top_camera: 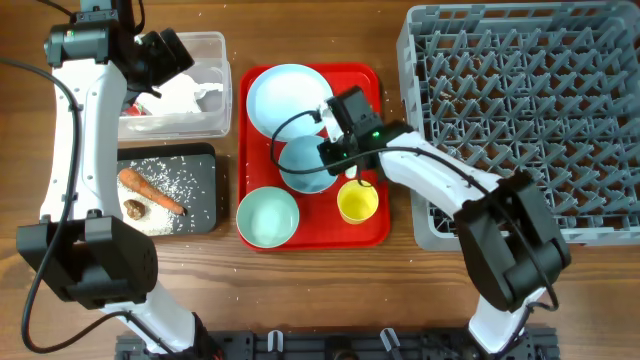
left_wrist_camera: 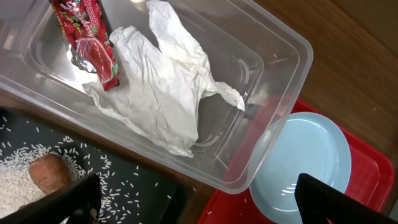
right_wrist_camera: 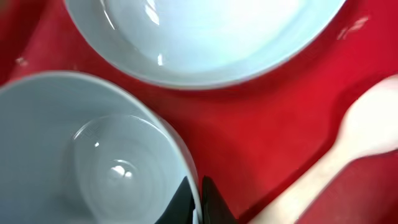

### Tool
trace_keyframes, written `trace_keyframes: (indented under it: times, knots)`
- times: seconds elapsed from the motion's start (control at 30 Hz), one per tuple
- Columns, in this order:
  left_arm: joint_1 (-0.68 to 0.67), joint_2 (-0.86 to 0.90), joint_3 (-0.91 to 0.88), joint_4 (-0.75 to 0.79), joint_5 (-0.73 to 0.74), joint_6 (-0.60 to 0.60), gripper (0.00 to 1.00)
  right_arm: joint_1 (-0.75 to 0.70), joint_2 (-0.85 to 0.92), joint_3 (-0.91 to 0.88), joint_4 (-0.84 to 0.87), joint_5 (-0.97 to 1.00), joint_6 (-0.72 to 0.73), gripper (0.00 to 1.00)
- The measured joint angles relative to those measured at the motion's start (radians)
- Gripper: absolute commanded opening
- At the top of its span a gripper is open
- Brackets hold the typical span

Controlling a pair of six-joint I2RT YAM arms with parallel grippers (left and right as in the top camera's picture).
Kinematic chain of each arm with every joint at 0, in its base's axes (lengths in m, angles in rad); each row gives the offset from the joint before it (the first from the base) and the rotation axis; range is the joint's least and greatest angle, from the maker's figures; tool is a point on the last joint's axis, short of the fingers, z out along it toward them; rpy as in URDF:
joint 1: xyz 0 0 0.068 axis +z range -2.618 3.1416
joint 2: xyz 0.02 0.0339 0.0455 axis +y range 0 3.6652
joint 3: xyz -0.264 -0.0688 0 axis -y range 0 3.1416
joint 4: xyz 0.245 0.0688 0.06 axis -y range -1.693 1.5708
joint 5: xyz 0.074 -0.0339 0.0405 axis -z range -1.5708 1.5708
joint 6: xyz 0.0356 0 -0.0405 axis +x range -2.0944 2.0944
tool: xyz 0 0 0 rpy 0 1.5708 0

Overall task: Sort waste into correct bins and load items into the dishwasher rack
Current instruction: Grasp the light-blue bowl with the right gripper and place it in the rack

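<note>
Left pincer [left_wrist_camera: 196, 194] is spread wide and holds nothing, hovering over the clear plastic tub [left_wrist_camera: 292, 43]. Directly under and ahead of it in the tub: the crumpled white paper napkin [left_wrist_camera: 161, 81], with the small red wrapper [left_wrist_camera: 93, 43] touching the napkin's far-left edge. On the pincer's left-finger side sits the black tray [top_camera: 203, 165], just beside the tub, carrying the carrot [top_camera: 150, 190], loose white rice grains [top_camera: 172, 178] and the small brown food lump [top_camera: 133, 209]. On its right-finger side is the light blue plate [top_camera: 288, 97] on the red serving tray [top_camera: 375, 228]. Right pincer [right_wrist_camera: 199, 202] is narrow, one finger inside and one outside the rim of the middle light blue bowl [right_wrist_camera: 81, 149], gripping it; the bowl sits on the red tray. The plate is just past this pincer, close to the bowl. The white plastic spoon [right_wrist_camera: 367, 124] lies on the tray beside the pincer, apart from the bowl. The second light blue bowl [top_camera: 267, 217] and the small yellow cup [top_camera: 357, 202] are on the tray's near edge. The grey dishwasher rack [top_camera: 520, 100] sits on the counter [top_camera: 320, 290], well right of the pincer.
</note>
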Motion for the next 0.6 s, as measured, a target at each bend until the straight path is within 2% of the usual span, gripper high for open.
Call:
trace_keyframes:
  times: [0.07,0.13,0.2,0.3,0.37,0.47,0.5,0.6]
  knots:
    - [0.0,0.0,0.0,0.0,0.0,0.0,1.0,0.0,-0.039,0.07,-0.085,0.038,0.0,0.04]
    - [0.0,0.0,0.0,0.0,0.0,0.0,1.0,0.0,-0.125,0.122,-0.122,0.165,0.0,0.04]
    - [0.0,0.001,0.0,0.0,0.0,0.0,1.0,0.0,-0.225,0.137,-0.121,0.414,0.0,0.04]
    - [0.0,0.001,0.0,0.0,0.0,0.0,1.0,-0.035,-0.259,0.148,0.008,0.887,-0.022,0.04]
    - [0.0,0.001,0.0,0.001,0.0,0.0,1.0,-0.112,-0.233,0.148,0.175,1.026,-0.104,0.04]
    - [0.0,0.003,0.0,0.0,-0.002,-0.003,1.0,-0.276,-0.13,0.154,0.465,1.106,-0.325,0.05]
    - [0.0,0.003,0.0,0.0,-0.003,-0.003,1.0,-0.337,-0.076,0.154,0.565,1.125,-0.443,0.04]
    - [0.0,0.003,0.0,-0.002,-0.004,-0.003,1.0,-0.389,0.056,0.15,0.824,1.13,-0.761,0.04]
